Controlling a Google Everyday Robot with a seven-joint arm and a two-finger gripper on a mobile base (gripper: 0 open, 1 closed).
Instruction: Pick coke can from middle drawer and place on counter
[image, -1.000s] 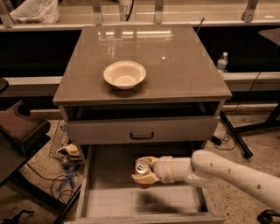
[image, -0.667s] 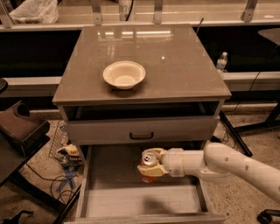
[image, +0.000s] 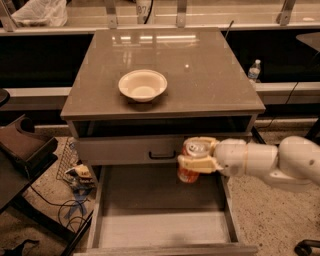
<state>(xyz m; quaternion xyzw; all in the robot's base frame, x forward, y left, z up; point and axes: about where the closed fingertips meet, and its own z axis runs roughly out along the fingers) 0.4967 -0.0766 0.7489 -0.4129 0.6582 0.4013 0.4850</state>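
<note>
My gripper (image: 196, 156) is shut on the coke can (image: 190, 163), a small red-orange can with a silver top. It holds the can upright in the air above the back right part of the open middle drawer (image: 160, 227), level with the grey drawer front above it. The white arm reaches in from the right. The drawer's pale bottom holds nothing else. The glossy grey-brown counter (image: 210, 75) is the cabinet's top, above and behind the can.
A cream bowl (image: 142, 85) sits on the counter's front left part. The closed drawer front with a black handle (image: 162, 154) is just left of the can. A clear water bottle (image: 254, 70) stands on the right ledge. Cables and clutter lie on the floor at left.
The gripper has lifted the can up out of the drawer and slightly to the right, from near the drawer bottom to the height of the closed drawer front.
</note>
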